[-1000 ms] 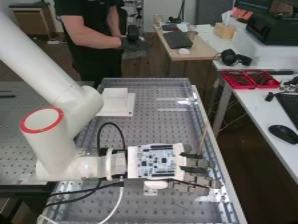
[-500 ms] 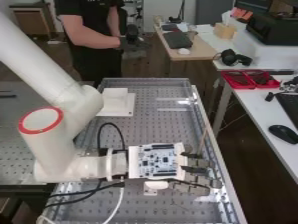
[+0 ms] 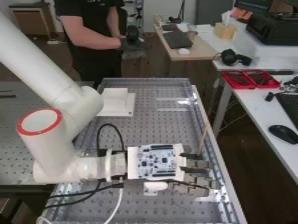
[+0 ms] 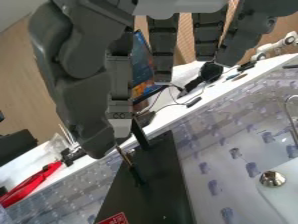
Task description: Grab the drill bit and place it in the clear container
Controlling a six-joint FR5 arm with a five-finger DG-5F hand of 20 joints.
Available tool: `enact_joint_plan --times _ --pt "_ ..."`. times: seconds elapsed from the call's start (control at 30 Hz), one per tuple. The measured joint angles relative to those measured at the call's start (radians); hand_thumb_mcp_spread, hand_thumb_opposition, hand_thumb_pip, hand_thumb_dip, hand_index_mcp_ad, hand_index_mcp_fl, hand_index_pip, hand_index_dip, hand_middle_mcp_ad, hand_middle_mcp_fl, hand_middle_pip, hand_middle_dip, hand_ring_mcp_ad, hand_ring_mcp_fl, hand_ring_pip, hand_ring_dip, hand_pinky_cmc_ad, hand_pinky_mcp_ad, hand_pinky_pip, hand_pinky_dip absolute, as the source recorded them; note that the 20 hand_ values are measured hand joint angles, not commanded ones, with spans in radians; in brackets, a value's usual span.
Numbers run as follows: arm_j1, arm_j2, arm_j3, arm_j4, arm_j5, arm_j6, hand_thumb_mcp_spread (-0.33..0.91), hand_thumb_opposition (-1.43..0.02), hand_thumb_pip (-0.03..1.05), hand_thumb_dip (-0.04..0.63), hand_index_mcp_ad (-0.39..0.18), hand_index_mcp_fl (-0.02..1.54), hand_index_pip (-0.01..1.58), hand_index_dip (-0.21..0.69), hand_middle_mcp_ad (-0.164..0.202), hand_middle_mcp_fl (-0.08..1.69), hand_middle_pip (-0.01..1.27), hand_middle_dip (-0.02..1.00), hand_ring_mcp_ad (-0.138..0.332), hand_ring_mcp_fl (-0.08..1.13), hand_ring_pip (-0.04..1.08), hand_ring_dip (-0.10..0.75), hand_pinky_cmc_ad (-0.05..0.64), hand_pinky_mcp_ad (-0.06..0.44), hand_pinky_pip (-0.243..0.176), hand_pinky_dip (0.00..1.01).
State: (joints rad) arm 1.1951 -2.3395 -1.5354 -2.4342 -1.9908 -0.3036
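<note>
The hand [image 3: 193, 177] lies low over the perforated bench, toward its right edge, in the high view. In the wrist view the hand [image 4: 80, 95] has its thumb and a fingertip close together. A thin drill bit [image 4: 126, 158], brassy with a dark lower part, sticks out from between them, above a dark flat plate [image 4: 153, 182]. The high view also has a thin tan rod [image 3: 204, 136] slanting up beside the fingers; whether it is the same bit I cannot tell. Clear pieces [image 3: 174, 105] rest farther along the bench; I cannot make out whether they form the container.
A white stepped block [image 3: 116, 103] stands at the bench's far left part. Black and white cables loop beside the wrist. Red trays [image 3: 249, 79] and a mouse [image 3: 284, 133] are on the side table. Near the plate, a white part carries a metal knob [image 4: 272, 179].
The arm and hand have hardly moved in the high view. The tan rod stays beside the fingers, at a slightly different slant.
</note>
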Motion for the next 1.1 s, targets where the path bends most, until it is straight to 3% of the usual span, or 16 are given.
enact_joint_plan --times 0.3,0.53,0.7,0.87,1.1 --pt "-0.003 -0.007 0.009 -0.001 0.001 -0.002 0.59 -0.90 0.52 0.211 -0.173 0.59 1.30 0.168 0.091 0.22 0.13 0.19 0.253 0.03 0.08 0.007 0.305 0.202 -0.091 0.18" --pt "-0.003 -0.007 0.010 0.005 0.003 0.002 0.62 -0.92 0.50 0.208 -0.173 0.60 1.33 0.168 0.091 0.24 0.13 0.19 0.253 0.03 0.09 0.016 0.305 0.202 -0.091 0.18" --pt "0.002 -0.005 0.008 0.006 0.005 0.005 0.62 -0.92 0.50 0.208 -0.173 0.61 1.30 0.169 0.093 0.25 0.13 0.19 0.253 0.04 0.09 0.024 0.305 0.202 -0.091 0.18" --pt "0.003 -0.003 0.009 -0.001 0.005 -0.001 0.57 -0.91 0.50 0.211 -0.171 0.51 1.17 0.173 0.093 0.25 0.13 0.19 0.244 0.04 0.08 0.024 0.305 0.202 -0.091 0.18" --pt "0.005 -0.001 0.008 -0.007 0.005 -0.003 0.56 -0.88 0.54 0.211 -0.169 0.49 1.16 0.157 0.084 0.25 0.13 0.19 0.243 0.04 0.08 0.024 0.304 0.202 -0.091 0.18"
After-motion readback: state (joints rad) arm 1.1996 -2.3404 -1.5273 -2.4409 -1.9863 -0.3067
